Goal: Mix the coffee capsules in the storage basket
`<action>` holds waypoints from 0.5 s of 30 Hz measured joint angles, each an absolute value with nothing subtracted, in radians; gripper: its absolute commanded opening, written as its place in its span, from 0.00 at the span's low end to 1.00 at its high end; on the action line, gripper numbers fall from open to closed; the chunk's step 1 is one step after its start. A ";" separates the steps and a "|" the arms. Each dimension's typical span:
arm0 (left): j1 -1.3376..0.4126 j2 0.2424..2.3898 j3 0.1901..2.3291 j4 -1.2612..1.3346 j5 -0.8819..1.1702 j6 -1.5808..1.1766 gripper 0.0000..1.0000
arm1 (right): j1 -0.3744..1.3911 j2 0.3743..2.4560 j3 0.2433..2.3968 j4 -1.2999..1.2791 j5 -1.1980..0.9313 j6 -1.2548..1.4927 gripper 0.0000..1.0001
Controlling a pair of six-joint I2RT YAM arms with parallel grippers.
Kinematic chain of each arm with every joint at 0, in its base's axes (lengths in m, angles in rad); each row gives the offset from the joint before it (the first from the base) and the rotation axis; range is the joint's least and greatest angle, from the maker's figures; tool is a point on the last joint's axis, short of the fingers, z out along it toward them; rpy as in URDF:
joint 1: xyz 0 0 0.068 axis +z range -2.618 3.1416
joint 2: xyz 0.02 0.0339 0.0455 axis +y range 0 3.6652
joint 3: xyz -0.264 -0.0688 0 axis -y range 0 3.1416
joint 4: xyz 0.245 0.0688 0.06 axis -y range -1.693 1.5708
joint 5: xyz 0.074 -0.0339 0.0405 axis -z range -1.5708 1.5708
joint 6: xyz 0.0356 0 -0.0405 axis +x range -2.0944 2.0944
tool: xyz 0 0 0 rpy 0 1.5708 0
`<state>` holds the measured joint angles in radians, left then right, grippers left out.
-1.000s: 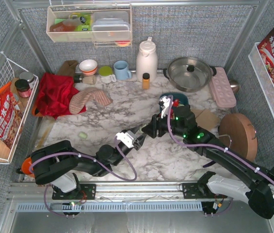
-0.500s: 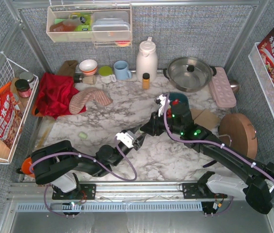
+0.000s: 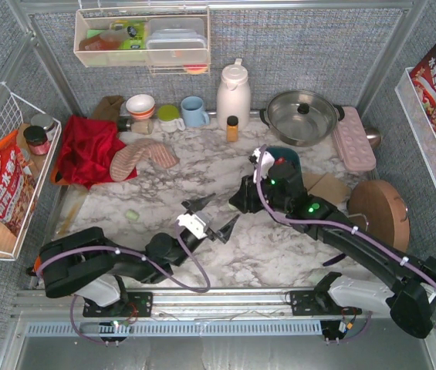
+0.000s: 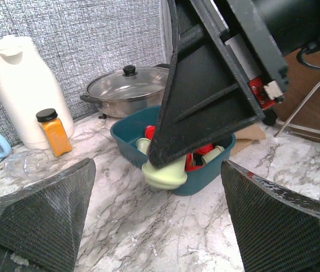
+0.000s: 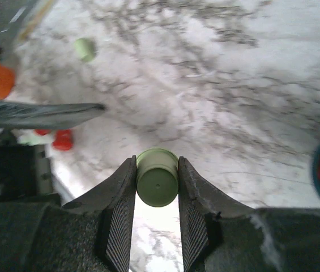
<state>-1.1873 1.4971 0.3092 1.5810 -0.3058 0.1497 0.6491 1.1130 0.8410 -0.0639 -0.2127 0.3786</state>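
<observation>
My right gripper is shut on a pale green coffee capsule, held above the marble. In the left wrist view the same capsule hangs in front of the dark teal storage basket, which holds red and green capsules. My left gripper stands wide open just below and before it, holding nothing. From above, the left gripper sits beside the right gripper; the right arm hides much of the basket. Another green capsule lies loose on the table.
Behind the basket stand a lidded steel pot, a white thermos, an amber spice bottle and a blue mug. A pink tray and round wooden board lie right; a red cloth lies left.
The left gripper's jaws have swung wide open. The right gripper has closed further and now grips the green capsule.
</observation>
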 measured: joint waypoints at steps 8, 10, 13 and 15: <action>-1.189 1.410 0.244 1.576 -0.411 0.127 0.99 | 0.645 1.155 0.882 -0.179 0.237 0.298 0.04; -1.189 1.393 0.232 1.563 -0.476 0.107 0.99 | 0.636 1.182 0.878 -0.180 0.361 0.267 0.09; -1.189 1.365 0.230 1.510 -0.575 0.066 0.99 | 0.612 1.238 0.869 -0.152 0.495 0.222 0.09; -1.189 1.348 0.237 1.456 -0.639 0.039 0.99 | 0.591 1.281 0.868 -0.133 0.551 0.202 0.09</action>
